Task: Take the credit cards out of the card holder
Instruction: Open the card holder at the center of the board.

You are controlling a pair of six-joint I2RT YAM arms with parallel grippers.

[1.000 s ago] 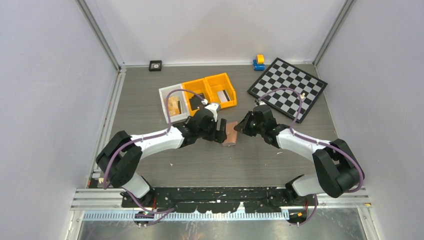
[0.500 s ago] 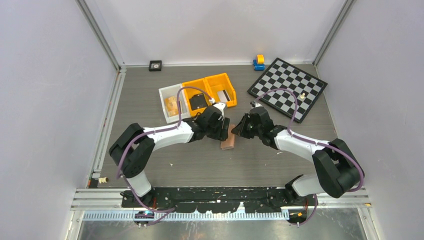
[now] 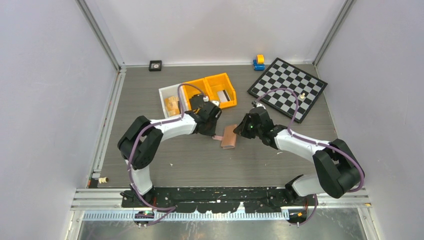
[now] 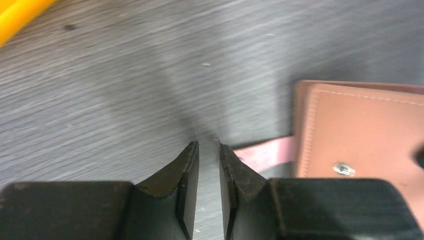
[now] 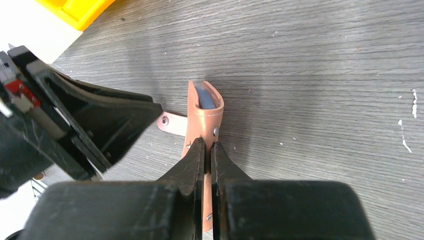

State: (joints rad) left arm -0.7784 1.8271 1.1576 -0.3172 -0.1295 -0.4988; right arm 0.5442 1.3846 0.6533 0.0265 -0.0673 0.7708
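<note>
The tan-pink card holder (image 3: 229,136) stands on its edge on the table between both arms. My right gripper (image 5: 207,145) is shut on its near edge (image 5: 205,120). Inside its fold shows a blue-grey card edge (image 5: 203,97), likely one of the credit cards. Its pink snap tab (image 5: 172,123) sticks out to the left, flat on the table. My left gripper (image 4: 209,147) hovers just left of the holder (image 4: 360,130). Its jaws stand a narrow gap apart with only table between them. The tab (image 4: 260,152) runs beside the right fingertip (image 4: 227,157), outside the gap.
Two orange bins (image 3: 210,90) and a white bin (image 3: 172,104) sit just behind the left gripper. A chessboard (image 3: 289,89) lies at the back right, a blue-and-yellow toy (image 3: 259,62) to the left of its back corner. A small black square (image 3: 155,65) rests by the back wall.
My left gripper has come down beside the card holder, and its jaws have narrowed from wide open. The snap tab now lies out to the left. The right gripper kept its hold.
</note>
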